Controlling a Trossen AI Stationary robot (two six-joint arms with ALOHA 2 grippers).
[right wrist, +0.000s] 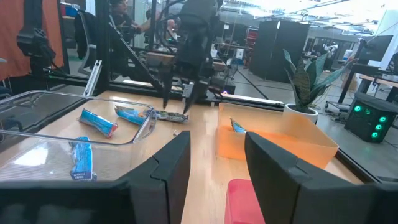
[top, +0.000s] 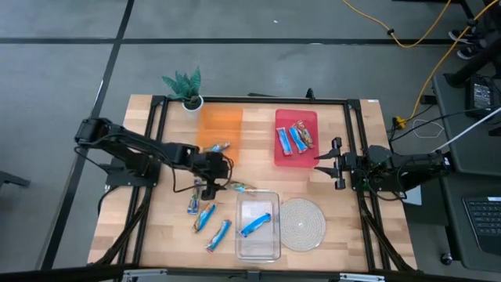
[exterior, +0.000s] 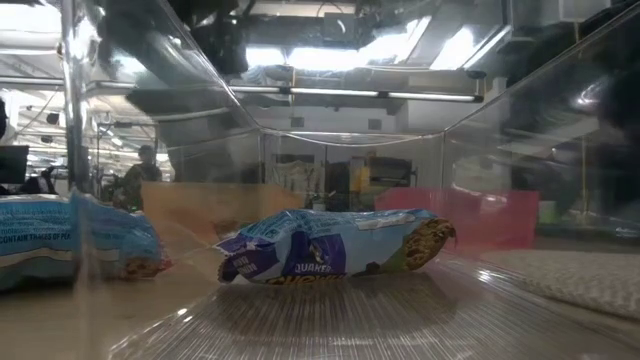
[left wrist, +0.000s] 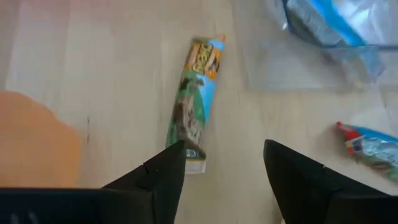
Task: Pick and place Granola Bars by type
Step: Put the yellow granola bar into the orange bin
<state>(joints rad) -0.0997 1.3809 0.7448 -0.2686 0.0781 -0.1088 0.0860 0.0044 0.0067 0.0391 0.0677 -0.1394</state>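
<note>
A green-and-tan granola bar (left wrist: 196, 102) lies flat on the wood just behind the clear tray's back-left corner. My left gripper (left wrist: 224, 177) hangs open above the bar's near end, pointing steeply down; the bar's end lies beside one finger (left wrist: 168, 177), and I see no touch. In the right wrist view the same gripper (right wrist: 180, 99) stands over that bar (right wrist: 166, 114). Three blue bars (top: 205, 217) lie on the table near the front left. One blue bar (exterior: 330, 248) lies in the clear tray. My right gripper (top: 333, 164) waits open at the right, level.
The red tray (top: 282, 160) at the back right holds several bars. The orange tray (top: 219, 117) at the back holds one bar (top: 217, 146). A round woven mat (top: 302, 223) lies right of the clear tray, and a potted plant (top: 186, 88) stands at the far edge.
</note>
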